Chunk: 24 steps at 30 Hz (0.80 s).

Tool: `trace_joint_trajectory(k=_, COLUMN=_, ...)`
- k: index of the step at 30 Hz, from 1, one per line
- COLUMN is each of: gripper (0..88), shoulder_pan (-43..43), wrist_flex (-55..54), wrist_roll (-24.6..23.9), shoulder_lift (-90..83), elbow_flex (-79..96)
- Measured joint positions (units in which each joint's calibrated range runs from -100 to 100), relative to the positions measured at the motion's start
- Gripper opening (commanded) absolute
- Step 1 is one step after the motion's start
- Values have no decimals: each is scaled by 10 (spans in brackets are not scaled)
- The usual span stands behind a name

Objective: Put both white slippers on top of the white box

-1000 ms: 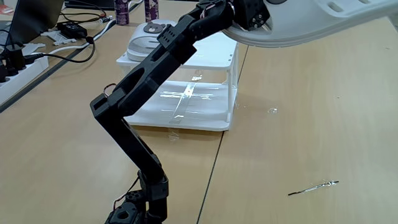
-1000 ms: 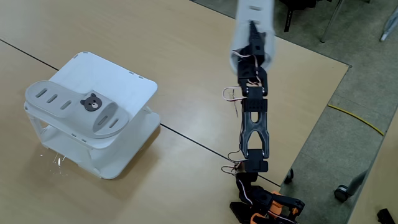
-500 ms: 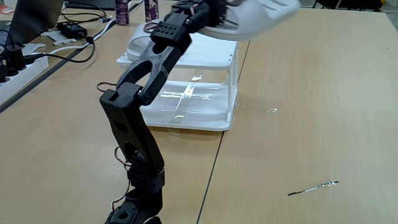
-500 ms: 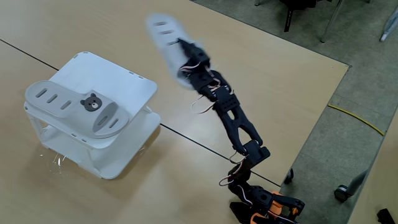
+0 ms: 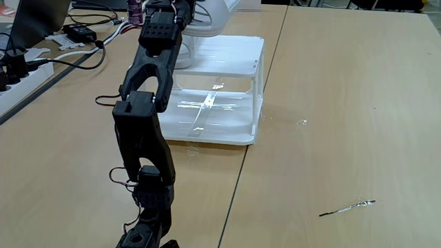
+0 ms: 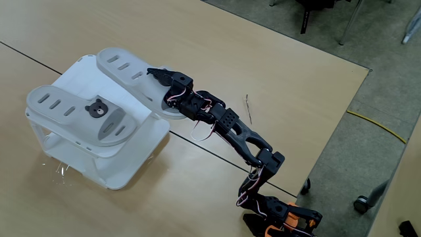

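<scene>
Swinging over from mid-air, the gripper (image 6: 158, 74) is clamping the second slipper (image 6: 129, 69) above the white box (image 6: 152, 92), needing lowering beside the first slipper (image 6: 82, 115).

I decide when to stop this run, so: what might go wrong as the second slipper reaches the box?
The held slipper lies over the white box edge, its heel past the rim; released now, it may tip off. It also sits close beside the first slipper, which a further push might nudge. In a fixed view the grip is out of frame.
</scene>
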Motion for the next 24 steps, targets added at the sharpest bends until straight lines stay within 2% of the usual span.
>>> trace_joint_trajectory(k=4, gripper=7, shoulder_pan=1, wrist_flex=0, wrist_roll=0, shoulder_lift=46, elbow_flex=-41)
trace_joint_trajectory(k=16, gripper=7, shoulder_pan=1, wrist_flex=0, wrist_roll=0, shoulder_lift=435, elbow_flex=-484)
trace_joint_trajectory(k=24, gripper=7, shoulder_pan=19, wrist_flex=0, wrist_roll=0, shoulder_lift=626, elbow_flex=-668)
